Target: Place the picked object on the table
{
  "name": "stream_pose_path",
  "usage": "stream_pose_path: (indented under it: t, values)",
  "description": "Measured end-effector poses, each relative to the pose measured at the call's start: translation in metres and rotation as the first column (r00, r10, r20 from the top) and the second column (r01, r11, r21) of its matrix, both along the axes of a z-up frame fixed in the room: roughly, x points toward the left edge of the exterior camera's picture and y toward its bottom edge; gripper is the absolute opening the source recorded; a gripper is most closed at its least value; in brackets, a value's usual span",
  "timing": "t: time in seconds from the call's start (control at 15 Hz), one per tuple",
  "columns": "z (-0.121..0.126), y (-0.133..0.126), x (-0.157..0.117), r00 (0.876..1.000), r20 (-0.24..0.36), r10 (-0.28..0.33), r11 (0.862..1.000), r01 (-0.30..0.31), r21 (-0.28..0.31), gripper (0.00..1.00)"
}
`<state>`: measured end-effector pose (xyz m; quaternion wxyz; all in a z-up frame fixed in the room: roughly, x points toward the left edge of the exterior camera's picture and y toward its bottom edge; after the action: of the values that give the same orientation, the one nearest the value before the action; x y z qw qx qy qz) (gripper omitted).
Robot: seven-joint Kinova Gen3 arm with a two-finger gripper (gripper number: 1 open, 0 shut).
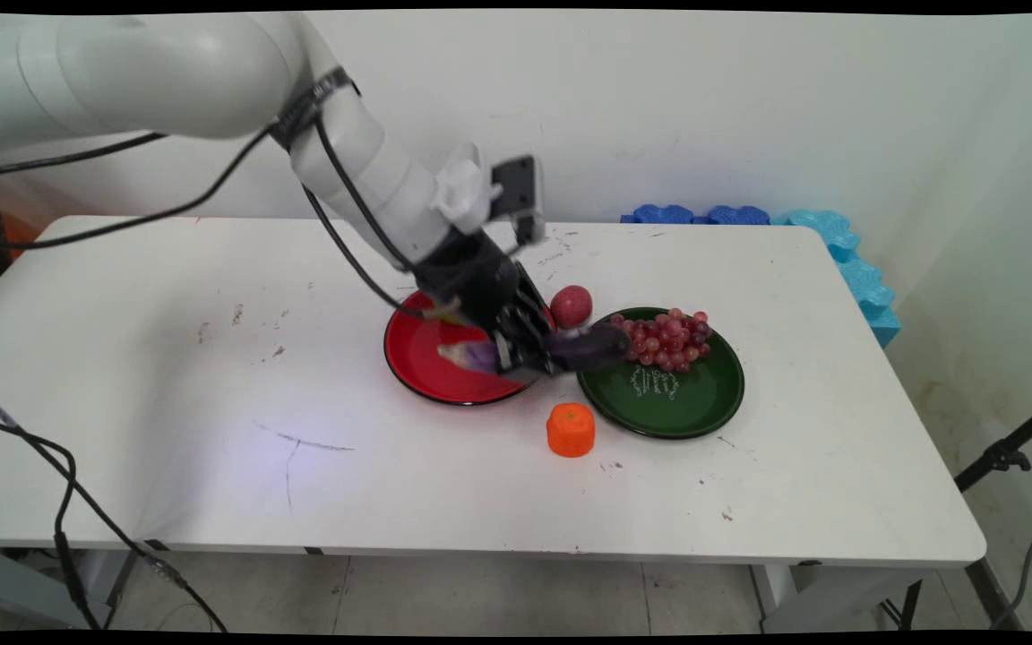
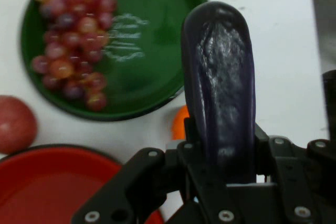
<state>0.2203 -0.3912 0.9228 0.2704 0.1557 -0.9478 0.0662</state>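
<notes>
- Main view: I see the gripper (image 1: 541, 351) well above the table (image 1: 167, 376), clamped on a dark purple eggplant (image 1: 589, 348) w/ its rounded end sticking out to the right, reaching the rim of the green plate (image 1: 700, 403).
- Eggplant's paler stem end pokes out the other side, over the red plate (image 1: 431, 363).
- Red grapes (image 1: 666, 339) sit on the green plate's far side; a red apple (image 1: 571, 305) is on the table btwn the two plates, just behind the gripper.
- An orange fruit (image 1: 570, 429) stands on the table in front, near both plates.
- Hand view: eggplant (image 2: 220, 82) runs straight up from the linkage, held on both sides, its tip over the green plate's (image 2: 157, 3) edge.
- Grapes (image 2: 73, 35) top left, apple (image 2: 16, 124) at left edge, red plate (image 2: 52, 182) bottom left, orange fruit (image 2: 179, 121) mostly hidden behind the eggplant.
</notes>
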Motion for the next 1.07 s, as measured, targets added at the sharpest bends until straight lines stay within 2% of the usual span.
stream_pose_path:
  t: [0.33, 0.8, 1.07]
  values:
    - [-0.034, 0.029, -0.037, 1.000, 0.025, 0.015, 0.999, -0.016, 0.041, 0.00]
    - [-0.081, 0.040, -0.066, 0.998, 0.053, 0.038, 0.997, -0.042, 0.067, 0.00]
    - [-0.097, 0.044, -0.077, 0.997, 0.062, 0.046, 0.996, -0.051, 0.076, 0.00]
